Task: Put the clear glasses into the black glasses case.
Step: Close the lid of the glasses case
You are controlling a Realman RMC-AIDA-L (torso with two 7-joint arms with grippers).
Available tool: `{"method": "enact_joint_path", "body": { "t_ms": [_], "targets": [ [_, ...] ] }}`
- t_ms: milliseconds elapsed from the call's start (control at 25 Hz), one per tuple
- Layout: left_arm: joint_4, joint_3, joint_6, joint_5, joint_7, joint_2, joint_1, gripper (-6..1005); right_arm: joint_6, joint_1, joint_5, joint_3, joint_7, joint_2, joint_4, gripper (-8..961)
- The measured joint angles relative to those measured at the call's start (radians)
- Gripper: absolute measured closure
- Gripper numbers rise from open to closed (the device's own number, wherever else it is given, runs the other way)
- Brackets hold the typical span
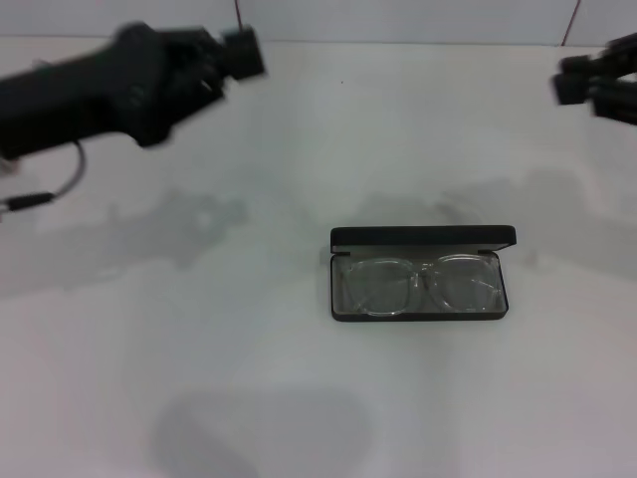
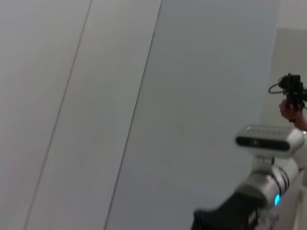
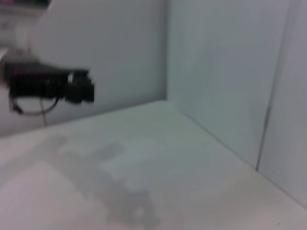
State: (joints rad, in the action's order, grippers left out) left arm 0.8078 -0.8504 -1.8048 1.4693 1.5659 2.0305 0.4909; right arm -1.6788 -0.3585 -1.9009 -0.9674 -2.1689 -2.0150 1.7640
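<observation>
Both claws hang raised over the far side of the white table, well apart from the case. Whether the left gripper, at far left, is open or closed I cannot tell; it shows only as a dark blurred block, seen again across the room from the right wrist. Equally unreadable is the right gripper, at the far right edge, cut off by the frame. Right of centre lies the black glasses case, lid open and standing up along its far edge. Inside it rest the clear glasses, lenses side by side on the lining; their arms are hard to make out.
</observation>
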Motion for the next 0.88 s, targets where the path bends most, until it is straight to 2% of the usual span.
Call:
{"method": "enact_joint_path", "body": {
  "t_ms": [200,320,520,600,760,880],
  "targets": [
    [-0.069,-0.001,0.025,0.129,-0.065,0.048,0.052,875,0.012,0.098,0.009,0.05,0.047,0.0,-0.049,827],
    [-0.132,-0.017,0.033,0.175,-0.111,0.055,0.061,877,0.027,0.103,0.01,0.117,0.051,0.0,-0.114,827],
    [-0.159,-0.077,0.055,0.228,-0.14,0.057,0.044,879,0.035,0.073,0.01,0.265,0.071,0.003,-0.218,827],
    [-0.155,-0.113,0.078,0.231,-0.141,0.058,0.025,880,0.035,0.056,0.009,0.292,0.079,0.005,-0.252,827],
    [-0.163,-0.147,0.115,0.243,-0.142,0.059,-0.003,882,0.032,-0.014,-0.004,0.26,0.092,0.02,-0.337,827],
    [-0.177,-0.201,0.141,0.244,-0.144,0.06,-0.006,884,0.045,-0.051,-0.061,0.231,0.093,0.014,-0.345,827]
  ]
}}
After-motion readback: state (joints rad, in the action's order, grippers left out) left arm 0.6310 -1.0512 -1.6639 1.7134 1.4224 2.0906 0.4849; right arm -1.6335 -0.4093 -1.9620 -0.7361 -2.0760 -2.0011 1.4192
